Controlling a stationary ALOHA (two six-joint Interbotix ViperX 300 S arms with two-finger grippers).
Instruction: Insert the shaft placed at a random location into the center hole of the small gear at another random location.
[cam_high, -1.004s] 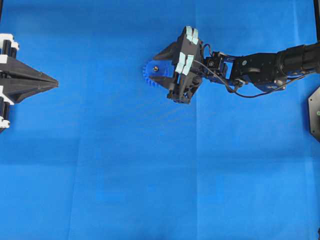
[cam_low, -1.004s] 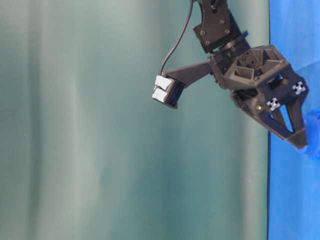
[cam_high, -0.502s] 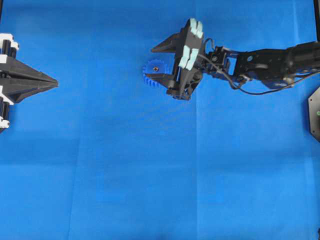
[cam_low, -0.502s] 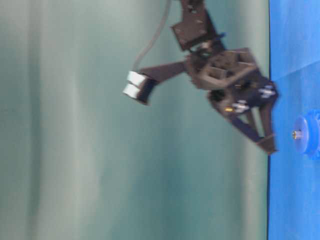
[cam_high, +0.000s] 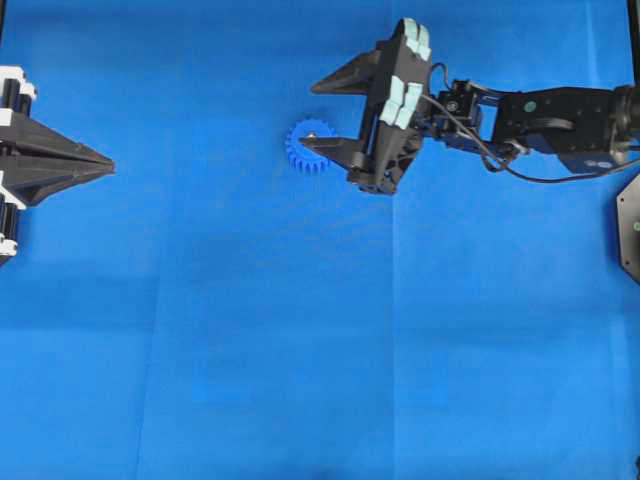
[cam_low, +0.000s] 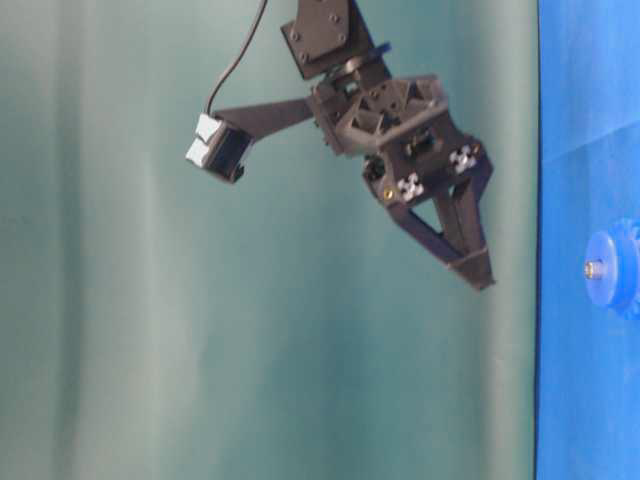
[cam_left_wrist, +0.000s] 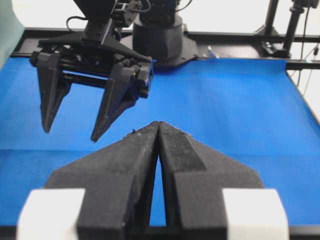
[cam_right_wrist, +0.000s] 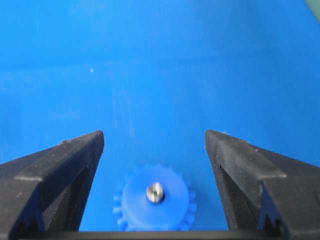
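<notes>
With the shaft (cam_right_wrist: 155, 192) now seated in the small gear (cam_right_wrist: 154, 204), the right gripper (cam_right_wrist: 154, 145), spread empty, is lifting away toward 3 o'clock.

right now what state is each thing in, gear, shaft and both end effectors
small gear: flat on the blue cloth, nothing gripping it
shaft: upright in the gear's center hole, tip protruding from the hub
right end effector: open, empty, above the gear and clear of it
left end effector: shut, empty, at the table's left edge, away from the gear
</notes>
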